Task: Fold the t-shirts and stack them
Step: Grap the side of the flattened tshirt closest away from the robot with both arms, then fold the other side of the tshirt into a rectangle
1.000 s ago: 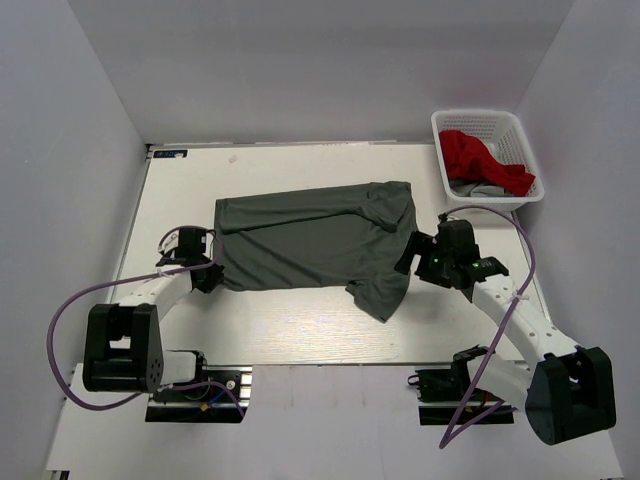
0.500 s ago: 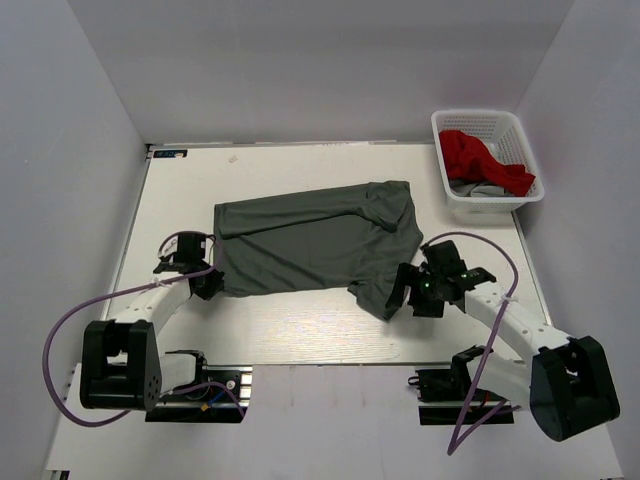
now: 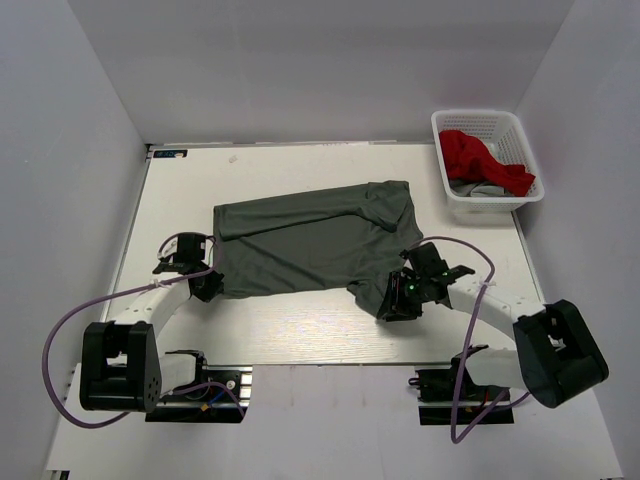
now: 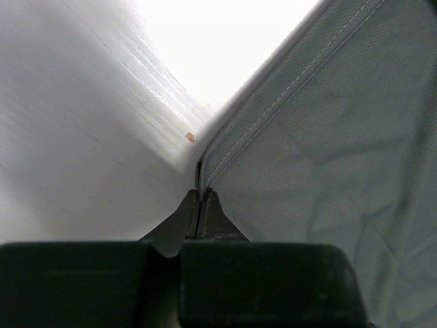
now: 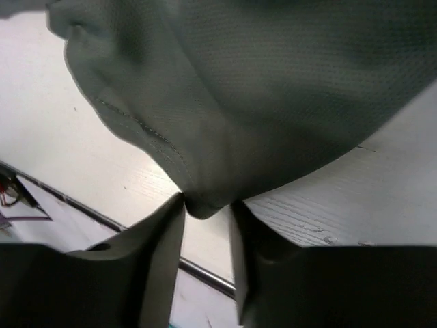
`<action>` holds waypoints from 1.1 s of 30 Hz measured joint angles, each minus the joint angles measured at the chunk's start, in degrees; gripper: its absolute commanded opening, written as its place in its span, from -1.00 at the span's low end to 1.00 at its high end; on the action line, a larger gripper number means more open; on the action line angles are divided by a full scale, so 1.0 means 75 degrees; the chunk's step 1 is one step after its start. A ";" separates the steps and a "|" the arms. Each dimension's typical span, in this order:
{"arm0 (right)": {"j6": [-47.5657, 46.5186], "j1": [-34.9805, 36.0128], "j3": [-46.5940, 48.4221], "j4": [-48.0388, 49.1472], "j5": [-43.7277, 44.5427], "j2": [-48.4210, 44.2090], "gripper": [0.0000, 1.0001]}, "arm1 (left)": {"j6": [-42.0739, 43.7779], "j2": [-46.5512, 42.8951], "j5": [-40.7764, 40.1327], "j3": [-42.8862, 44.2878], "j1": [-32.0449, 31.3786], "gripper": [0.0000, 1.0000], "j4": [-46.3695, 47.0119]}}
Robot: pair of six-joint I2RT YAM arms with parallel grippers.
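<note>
The dark olive-grey t-shirt (image 3: 310, 240) lies spread across the middle of the counter (image 3: 300, 325). Its bottom hem is toward the left arm and its collar end toward the right. The body is mostly flat, with one sleeve rumpled near the far right and the other trailing off toward the near edge.

The left gripper (image 3: 207, 285) is pressed together on the near hem corner. The left wrist view shows the stitched edge running straight into its closed tips (image 4: 199, 195), low against the counter.

The right gripper (image 3: 392, 303) is at the near sleeve. In the right wrist view its fingers (image 5: 167, 232) stand on either side of the sleeve tip, and cloth fills the gap. I cannot tell whether they are pinching it yet.

This looks like the start of the first fold, with the grips on the near edge being secured. Next, the right gripper needs a firm hold. Then both arms should lift together and carry the near edge over the body evenly, so the cloth does not skew or bunch.

The bright red t-shirt (image 3: 478, 155) waits in the white lattice basket (image 3: 443, 122) at the far right, well apart.
</note>
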 measured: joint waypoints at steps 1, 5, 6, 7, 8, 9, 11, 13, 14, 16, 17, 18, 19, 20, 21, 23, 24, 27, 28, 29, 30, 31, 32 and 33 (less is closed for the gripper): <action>0.0026 0.0009 0.0000 0.0067 0.0076 0.0102 -0.49 | 0.0006 0.0000 0.0000 0.0000 0.0000 -1.00 0.0000; 0.0192 0.0006 0.0017 0.0041 0.0393 0.0256 -1.00 | 0.0058 -0.0032 0.0020 0.0000 0.0003 -1.00 -0.0064; 0.0213 0.0006 0.0041 0.0020 0.0533 0.0227 -1.00 | 0.0064 -0.0061 0.0023 -0.0003 0.0006 -1.00 -0.0102; 0.0219 0.0006 0.0087 -0.0026 0.0711 0.0175 -1.00 | 0.0079 -0.0108 0.0026 -0.0012 0.0006 -1.00 -0.0119; 0.0219 0.0006 0.0149 -0.0082 0.0874 0.0087 -1.00 | 0.0085 -0.0166 0.0032 -0.0026 0.0009 -1.00 -0.0143; 0.0210 0.0006 0.0213 -0.0114 0.1026 -0.0052 -1.00 | 0.0090 -0.0221 0.0058 -0.0041 0.0009 -1.00 -0.0160; 0.0184 0.0003 0.0370 -0.0122 0.1218 -0.0402 -1.00 | 0.0119 -0.0344 0.0128 -0.0052 0.0012 -1.00 -0.0227; 0.0096 -0.0003 0.0650 -0.0105 0.1338 -0.0708 -1.00 | 0.0143 -0.0440 0.0175 -0.0052 0.0012 -1.00 -0.0286; 0.0041 -0.0003 0.0819 -0.0093 0.1405 -0.0801 -1.00 | 0.0149 -0.0478 0.0184 -0.0052 0.0012 -1.00 -0.0321; -0.0020 0.0000 0.1131 -0.0064 0.1542 -0.0854 -1.00 | 0.0157 -0.0530 0.0198 -0.0047 0.0012 -1.00 -0.0370; -0.0044 0.0000 0.1265 -0.0052 0.1632 -0.0848 -1.00 | 0.0169 -0.0542 0.0198 -0.0038 0.0012 -1.00 -0.0382; -0.0079 -0.0003 0.1396 -0.0032 0.1751 -0.0833 -1.00 | 0.0172 -0.0545 0.0195 -0.0012 0.0012 -1.00 -0.0411; -0.0122 -0.0006 0.1547 -0.0038 0.1888 -0.0793 -1.00 | 0.0175 -0.0545 0.0195 0.0035 0.0012 -1.00 -0.0443; -0.0152 -0.0009 0.1664 -0.0032 0.2008 -0.0731 -1.00 | 0.0178 -0.0542 0.0195 0.0090 0.0012 -1.00 -0.0478; -0.0178 -0.0009 0.1810 -0.0029 0.2124 -0.0650 -1.00 | 0.0187 -0.0539 0.0195 0.0181 0.0012 -1.00 -0.0516; -0.0213 -0.0009 0.2151 0.0006 0.2343 -0.0408 -1.00 | 0.0195 -0.0493 0.0187 0.0428 0.0012 -1.00 -0.0574; -0.0227 -0.0009 0.2337 0.0026 0.2430 -0.0242 -1.00 | 0.0204 -0.0428 0.0166 0.0586 0.0012 -1.00 -0.0589; -0.0318 -0.0023 0.2882 0.0076 0.2725 0.0294 -1.00 | 0.0245 -0.0172 0.0012 0.1014 0.0012 -1.00 -0.0577; -0.0350 -0.0023 0.3040 0.0076 0.2815 0.0446 -1.00 | 0.0251 -0.0087 -0.0041 0.1107 0.0012 -1.00 -0.0562; -0.0373 -0.0020 0.3197 0.0093 0.2911 0.0589 -1.00 | 0.0256 0.0012 -0.0087 0.1204 0.0012 -1.00 -0.0554; -0.0396 -0.0026 0.3354 0.0090 0.3028 0.0723 -1.00 | 0.0265 0.0117 -0.0108 0.1274 0.0012 -1.00 -0.0548; -0.0411 -0.0044 0.3515 0.0085 0.3112 0.0839 -1.00 | 0.0283 0.0274 -0.0122 0.1381 0.0012 -1.00 -0.0554; -0.0425 -0.0070 0.3698 0.0082 0.3226 0.0976 -1.00 | 0.0286 0.0423 -0.0137 0.1478 0.0012 -1.00 -0.0560; -0.0446 -0.0096 0.3882 0.0093 0.3343 0.1107 -1.00 | 0.0297 0.0618 -0.0152 0.1606 0.0012 -1.00 -0.0565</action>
